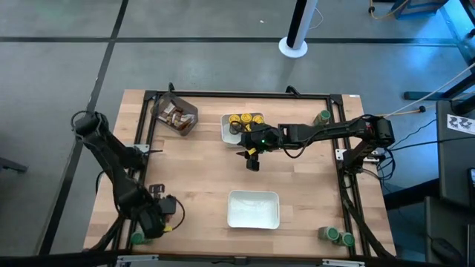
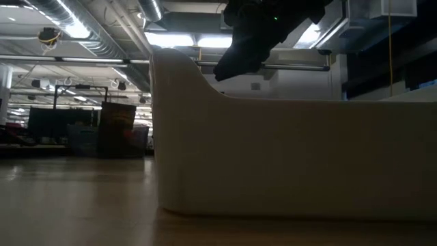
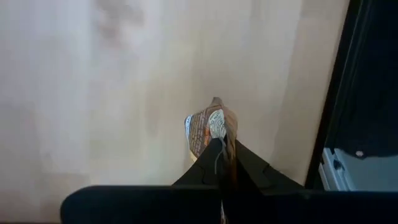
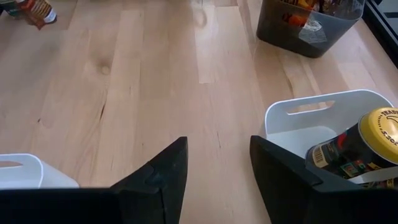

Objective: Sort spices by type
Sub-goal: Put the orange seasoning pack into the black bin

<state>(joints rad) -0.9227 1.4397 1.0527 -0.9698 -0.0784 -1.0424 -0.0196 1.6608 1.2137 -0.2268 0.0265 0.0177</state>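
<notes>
In the left wrist view my left gripper (image 3: pixel 222 151) is shut on a crinkled brown-orange packet (image 3: pixel 210 126); it hangs over the table's near-left corner (image 1: pixel 165 215). My right gripper (image 4: pixel 217 148) is open and empty. It hovers above the wood beside the far white tray (image 1: pixel 231 132), which holds yellow-lidded jars (image 1: pixel 245 119); one of them shows in the right wrist view (image 4: pixel 379 134). Green-lidded jars stand at the far right (image 1: pixel 323 117), near right (image 1: pixel 335 236) and near left (image 1: pixel 137 239). More packets lie in the dark bin (image 1: pixel 177 115). My left gripper pinches the packet between its two fingers by the end nearest them (image 3: pixel 219 144), coming from above and pointing down. The rest of the packet sticks out past the fingertips (image 3: pixel 208 118). Whether it touches the table I cannot tell.
A second white tray (image 1: pixel 253 210) sits at near centre and fills the low view (image 2: pixel 273 157), with my right gripper (image 2: pixel 249 41) above it. A black frame rail (image 1: pixel 152 141) runs around the table. Bare wood lies between the trays and left of centre.
</notes>
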